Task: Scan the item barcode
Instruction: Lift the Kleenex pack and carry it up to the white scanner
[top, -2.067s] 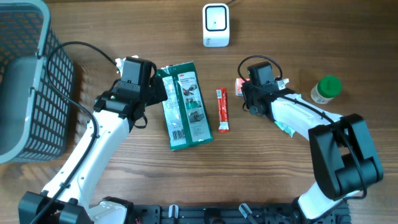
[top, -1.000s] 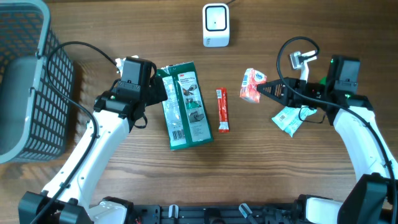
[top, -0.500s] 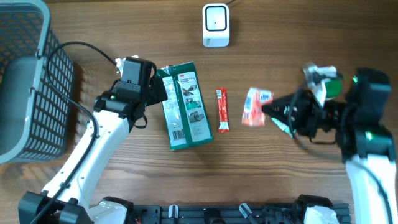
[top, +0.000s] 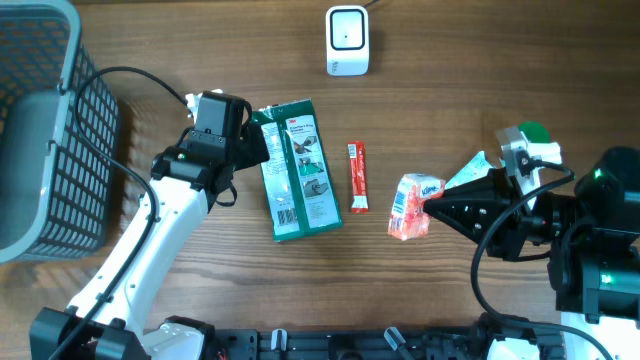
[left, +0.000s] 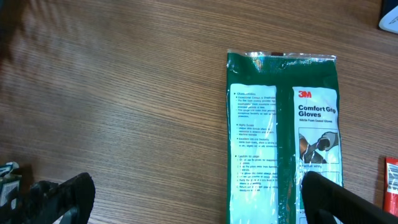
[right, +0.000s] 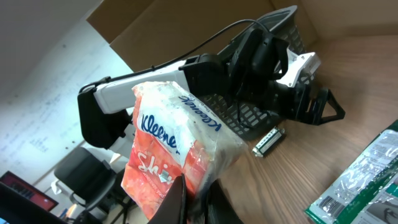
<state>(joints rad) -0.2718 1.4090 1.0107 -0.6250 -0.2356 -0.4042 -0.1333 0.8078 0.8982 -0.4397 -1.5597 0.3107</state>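
Where wooden table (top: 450, 110) spreads, scanner (top: 347, 40), wire basket (top: 85, 110), white wall (right: 37, 68)

The basket (top: 40, 130) at the desk's far left corner is cut by the overhead picture's edges, and the green-capped bottle (top: 536, 129) near the right edge is mostly hidden behind the right arm (top: 600, 230). The left wrist view crops the glove pack (left: 283, 137) at the bottom, its small print unreadable; the scanner (left: 390, 22) and red stick (left: 392, 183) are slivers there. The tissue pack (right: 168, 155) has its lower end hidden inside the right gripper (right: 193, 198)
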